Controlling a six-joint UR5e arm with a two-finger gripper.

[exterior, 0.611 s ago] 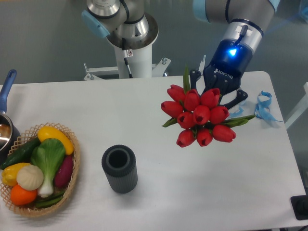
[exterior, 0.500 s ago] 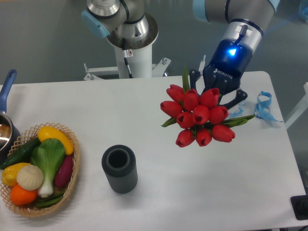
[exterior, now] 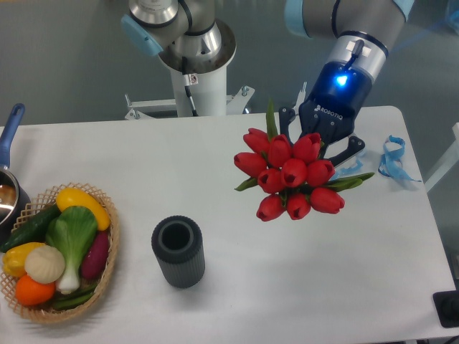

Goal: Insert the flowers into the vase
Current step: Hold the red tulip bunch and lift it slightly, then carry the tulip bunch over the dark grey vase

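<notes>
Flowers: tight bunch of about ten red tulip buds with a few green leaves poking out at roughly 12, 3 and 8 o'clock, stems hidden behind the heads, buds facing the camera, the bunch raised above the white tabletop at right of centre. Vase: small dark grey cylinder with ribbed sides, standing upright on the table, round mouth open and dark inside, nothing in it. The vase sits at about 8 o'clock from the flowers, well apart from them, its mouth visibly narrower than the bunch.
</notes>
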